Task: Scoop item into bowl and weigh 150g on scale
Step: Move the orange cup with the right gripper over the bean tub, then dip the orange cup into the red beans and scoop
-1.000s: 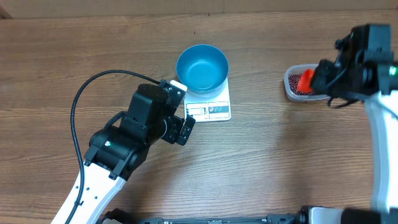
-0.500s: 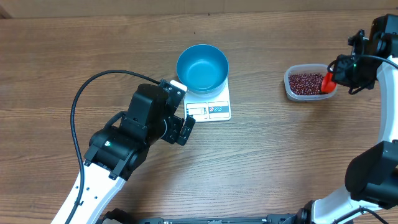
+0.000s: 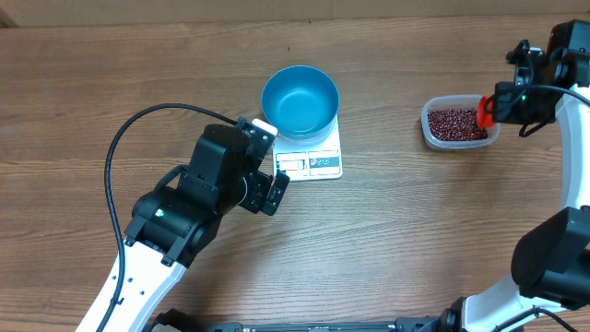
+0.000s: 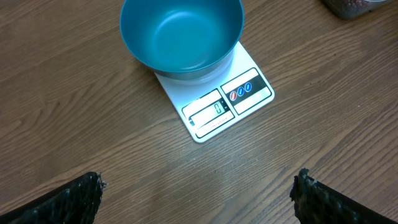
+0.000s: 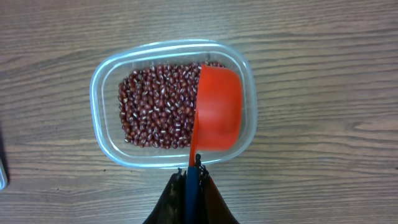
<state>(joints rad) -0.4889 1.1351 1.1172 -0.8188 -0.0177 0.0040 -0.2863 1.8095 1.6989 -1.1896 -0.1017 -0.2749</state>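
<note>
Item one, small red-brown beans (image 5: 155, 106): I see them heaped in a clear plastic tub (image 5: 102, 71) on the wooden table (image 5: 323, 50), well apart from the blue bowl (image 4: 180, 37), which sits on the white scale (image 4: 249, 93). My right gripper (image 5: 191, 183) is clamped on the handle of an orange-red scoop (image 5: 217, 115), poised over the tub's side. My left gripper (image 4: 198, 193) hangs near the scale, fingers spread wide.

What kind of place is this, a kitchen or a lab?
Probably a robotics lab bench rather than a kitchen: a robot's left arm and right arm stand at a plain wooden table, with a blue bowl on a white scale and a clear tub of beans.
</note>
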